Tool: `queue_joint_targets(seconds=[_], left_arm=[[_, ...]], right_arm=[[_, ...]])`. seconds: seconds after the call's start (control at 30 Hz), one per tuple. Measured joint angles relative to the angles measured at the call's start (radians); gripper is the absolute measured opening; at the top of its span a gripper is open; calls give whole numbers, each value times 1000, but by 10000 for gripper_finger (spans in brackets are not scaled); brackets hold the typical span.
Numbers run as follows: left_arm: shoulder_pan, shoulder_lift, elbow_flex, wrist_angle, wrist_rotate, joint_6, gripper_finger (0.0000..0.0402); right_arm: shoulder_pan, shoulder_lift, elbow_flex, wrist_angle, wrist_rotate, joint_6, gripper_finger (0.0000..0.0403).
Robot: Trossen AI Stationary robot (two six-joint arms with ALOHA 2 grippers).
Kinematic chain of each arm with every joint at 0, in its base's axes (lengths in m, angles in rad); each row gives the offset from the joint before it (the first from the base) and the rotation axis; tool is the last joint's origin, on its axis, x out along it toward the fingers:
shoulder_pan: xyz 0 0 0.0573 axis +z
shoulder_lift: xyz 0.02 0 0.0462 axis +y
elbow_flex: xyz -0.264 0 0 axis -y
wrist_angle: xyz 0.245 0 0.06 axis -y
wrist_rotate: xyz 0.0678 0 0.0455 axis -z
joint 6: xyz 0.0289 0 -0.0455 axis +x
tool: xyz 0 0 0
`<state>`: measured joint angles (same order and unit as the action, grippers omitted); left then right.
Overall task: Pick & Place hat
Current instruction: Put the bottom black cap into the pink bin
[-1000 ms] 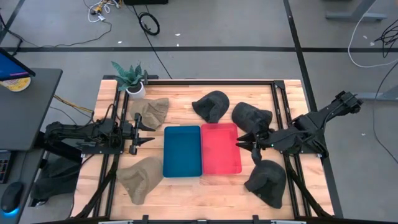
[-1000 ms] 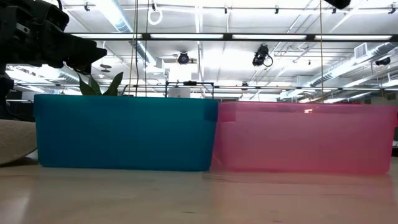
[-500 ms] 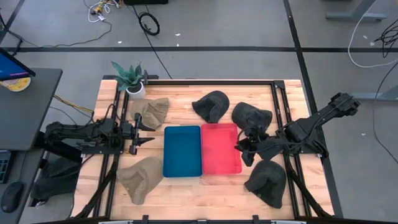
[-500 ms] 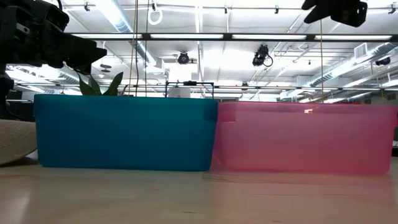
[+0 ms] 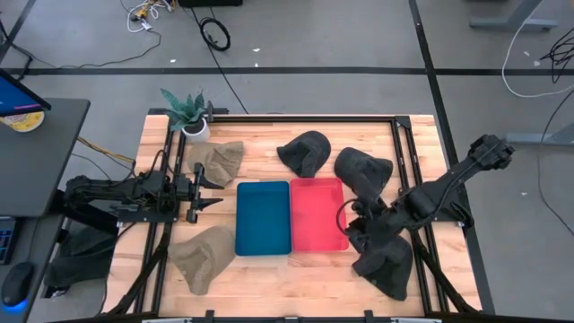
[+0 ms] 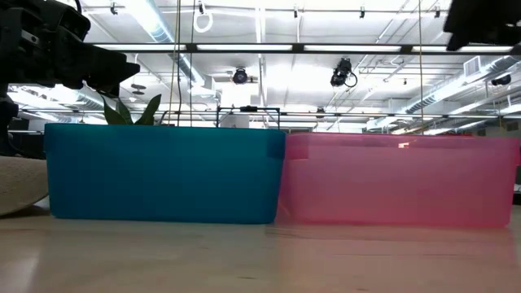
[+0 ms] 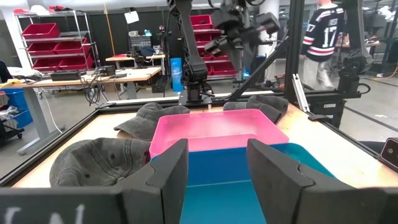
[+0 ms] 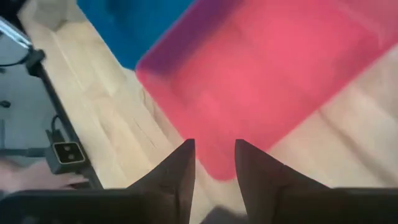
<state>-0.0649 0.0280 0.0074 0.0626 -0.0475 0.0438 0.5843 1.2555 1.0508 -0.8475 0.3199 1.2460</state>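
The right gripper hangs jaws spread by the red bin's near corner, well above the worktop and to the side of the dark hat. It should move over the hat, drop squarely and pinch the crown. The left gripper waits, jaws spread.
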Motion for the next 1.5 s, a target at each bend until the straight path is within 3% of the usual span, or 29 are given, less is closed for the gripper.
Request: queue_joint_targets(seconds=[0.2, 0.4, 0.87, 0.97, 1.2, 1.5], left_arm=[[0, 0, 0, 0, 0, 0, 170], [0, 0, 0, 0, 0, 0, 170], [0, 0, 0, 0, 0, 0, 170], [0, 0, 0, 0, 0, 0, 170], [0, 0, 0, 0, 0, 0, 170], [0, 0, 0, 0, 0, 0, 170]], right_arm=[[50, 29, 0, -13, -112, 101, 118], [87, 30, 0, -28, -330, 100, 118], [151, 30, -1, 117, -354, -24, 118], [161, 40, -1, 112, -345, 57, 118], [211, 89, -1, -83, -448, 143, 118], [274, 168, -2, -194, -443, 159, 148]])
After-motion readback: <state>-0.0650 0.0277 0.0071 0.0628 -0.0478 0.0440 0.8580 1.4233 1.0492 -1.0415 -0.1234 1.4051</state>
